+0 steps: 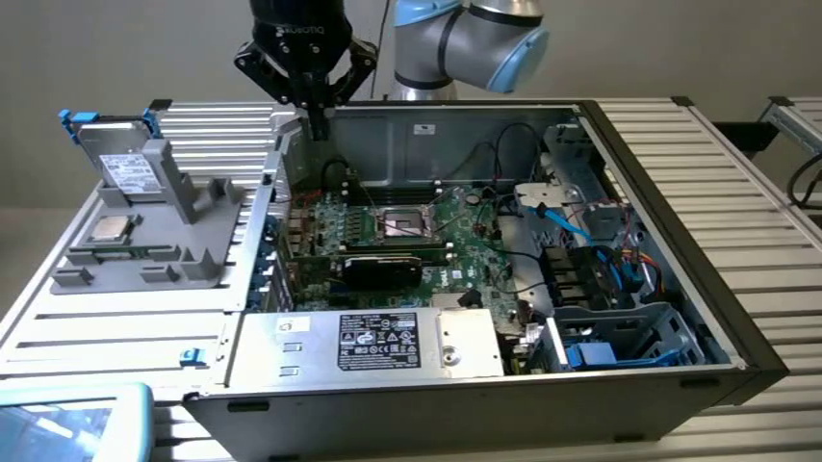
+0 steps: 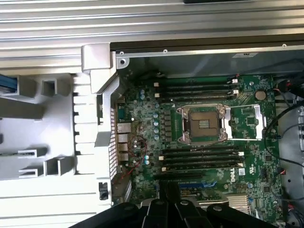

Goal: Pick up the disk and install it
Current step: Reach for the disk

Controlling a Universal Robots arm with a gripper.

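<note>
The disk (image 1: 126,168), a silver-grey drive with a white label in a blue carrier, stands upright in the grey fixture (image 1: 167,226) at the exterior view's left, outside the computer case. My gripper (image 1: 312,123) hangs shut over the case's rear corner, to the right of the disk and well apart from it, with nothing between its fingers. In the wrist view the closed black fingers (image 2: 167,192) point down over the green motherboard (image 2: 199,128). The grey fixture (image 2: 47,118) lies beside the case wall there, with a blue strip (image 2: 7,84) at its edge.
The open computer case (image 1: 642,144) lies on a slatted aluminium table (image 1: 115,327). Inside are the CPU socket (image 1: 404,223), a silver power-supply box (image 1: 379,342), cables and a blue-lined drive cage (image 1: 617,342). A small square chip (image 1: 110,228) rests on the fixture.
</note>
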